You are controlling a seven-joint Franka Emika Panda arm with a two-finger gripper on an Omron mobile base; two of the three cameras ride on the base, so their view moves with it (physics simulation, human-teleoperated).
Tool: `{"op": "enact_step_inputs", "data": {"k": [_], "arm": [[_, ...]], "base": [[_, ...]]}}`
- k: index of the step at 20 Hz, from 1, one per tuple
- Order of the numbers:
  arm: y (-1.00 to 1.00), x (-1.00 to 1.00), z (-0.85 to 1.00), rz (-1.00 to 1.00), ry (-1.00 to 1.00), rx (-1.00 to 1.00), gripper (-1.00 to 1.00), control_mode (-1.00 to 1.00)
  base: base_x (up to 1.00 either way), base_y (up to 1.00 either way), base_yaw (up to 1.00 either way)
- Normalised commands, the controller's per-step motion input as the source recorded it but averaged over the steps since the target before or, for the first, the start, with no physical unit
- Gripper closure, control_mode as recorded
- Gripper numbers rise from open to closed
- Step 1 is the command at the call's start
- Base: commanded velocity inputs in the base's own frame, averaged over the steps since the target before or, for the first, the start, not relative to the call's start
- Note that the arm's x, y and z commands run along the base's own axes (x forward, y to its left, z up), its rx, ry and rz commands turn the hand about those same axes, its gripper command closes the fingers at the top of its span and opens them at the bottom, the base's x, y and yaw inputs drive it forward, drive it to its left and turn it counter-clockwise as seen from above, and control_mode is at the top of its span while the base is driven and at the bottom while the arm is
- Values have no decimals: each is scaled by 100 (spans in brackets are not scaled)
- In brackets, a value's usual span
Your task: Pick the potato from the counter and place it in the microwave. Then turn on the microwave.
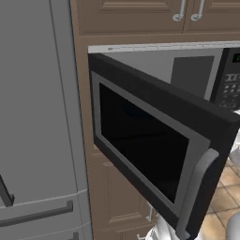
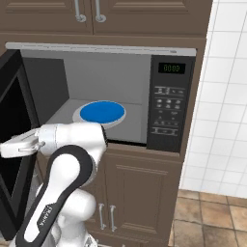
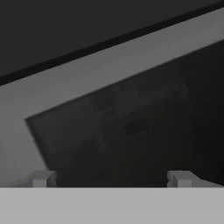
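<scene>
Door (image 1: pixel 154 140) of microwave (image 2: pixel 173 96) stands swung wide open, filling centre and right of left base frame, grey handle (image 1: pixel 199 192) at lower right. In right base frame the cavity is open at centre, w/ blue turntable plate (image 2: pixel 102 112) on its floor and nothing on it; button panel (image 2: pixel 172 103) at right, display lit. No potato can be made out in any frame, so its place can't be told; the table isn't shown either.

Arm (image 2: pixel 62 183) rises at lower left of right base frame, wrist reaching left toward the door's inner face. Hand frame shows fingers (image 3: pixel 43 178) spread fully apart at bottom, holding nothing, facing the dark door glass close up.

Risks, as judgement: w/ hand so near the door, a swing could knock it further or scrape the glass. Potato seemingly not in the cavity, so shutting the door and pressing start now would run it empty.
</scene>
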Motion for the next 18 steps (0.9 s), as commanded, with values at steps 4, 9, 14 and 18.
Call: {"op": "enact_step_inputs", "data": {"k": [4,9,14,18], "arm": [[36,-18,0,0,1,0,-100,-100],[28,-16,0,0,1,0,-100,-100],[28,-14,0,0,0,0,-100,-100],[31,-12,0,0,0,0,-100,-100]], "base": [[0,0,0],[0,0,0],[0,0,0],[0,0,0]]}}
